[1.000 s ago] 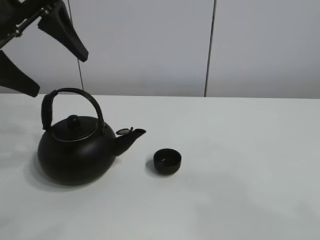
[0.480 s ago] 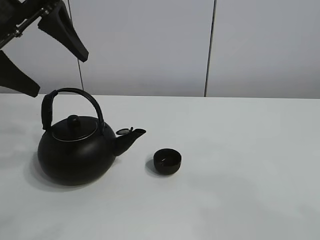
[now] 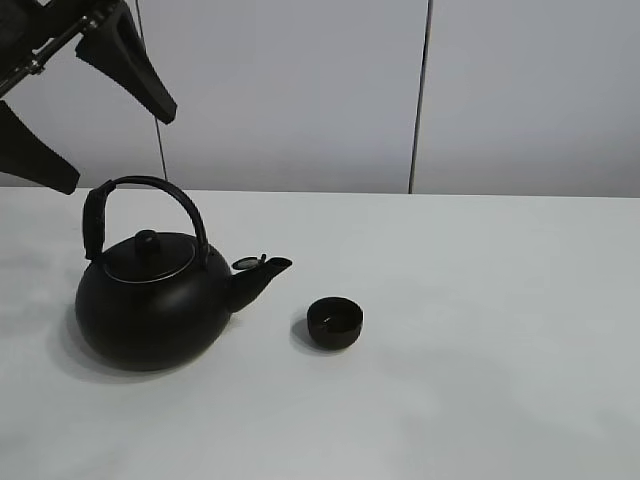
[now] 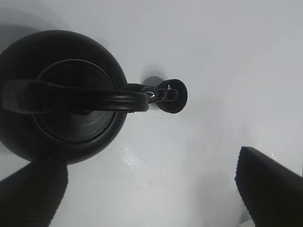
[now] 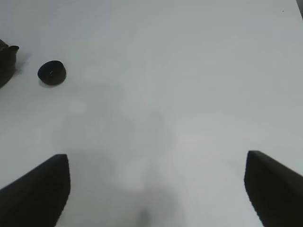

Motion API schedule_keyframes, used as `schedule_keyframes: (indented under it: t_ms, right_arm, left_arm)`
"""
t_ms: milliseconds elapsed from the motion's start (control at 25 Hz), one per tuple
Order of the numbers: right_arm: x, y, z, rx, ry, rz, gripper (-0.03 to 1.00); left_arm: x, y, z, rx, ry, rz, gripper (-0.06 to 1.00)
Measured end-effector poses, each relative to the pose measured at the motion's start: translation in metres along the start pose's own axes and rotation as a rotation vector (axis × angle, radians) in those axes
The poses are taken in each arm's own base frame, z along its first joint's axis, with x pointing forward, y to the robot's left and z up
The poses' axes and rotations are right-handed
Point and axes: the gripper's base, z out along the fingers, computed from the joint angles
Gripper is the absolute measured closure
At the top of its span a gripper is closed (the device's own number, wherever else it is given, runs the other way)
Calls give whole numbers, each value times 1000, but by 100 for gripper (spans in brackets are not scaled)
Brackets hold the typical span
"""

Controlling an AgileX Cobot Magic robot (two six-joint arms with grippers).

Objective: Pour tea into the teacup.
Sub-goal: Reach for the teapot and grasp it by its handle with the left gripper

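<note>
The tiny black teacup [image 3: 334, 322] stands on the white table just right of the big black kettle [image 3: 150, 300], whose spout [image 3: 262, 272] points toward it. No tea stream shows. My left gripper [image 3: 115, 148] is open and empty, high above the kettle's arched handle [image 3: 150, 190]. In the left wrist view the kettle [image 4: 61, 94] lies below, with the teacup [image 4: 176, 97] just past its spout and the left gripper [image 4: 151, 189] open. My right gripper [image 5: 156, 184] is open and empty, far from the teacup [image 5: 52, 73]. It is out of the exterior view.
The white table [image 3: 480, 300] stretches right of the cup. A grey panelled wall [image 3: 300, 90] stands behind it. The kettle's spout [image 5: 5, 61] shows at the edge of the right wrist view.
</note>
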Motion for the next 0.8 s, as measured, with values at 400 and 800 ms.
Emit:
schedule_keyframes:
  t_ms: [400, 800]
  right_arm:
    - [0, 0, 0, 0, 0, 0, 27]
    - [0, 0, 0, 0, -1, 0, 27]
  left_arm:
    - [-15, 1, -1, -54, -181, 35, 25]
    - [54, 35, 7, -287, -686, 224, 25]
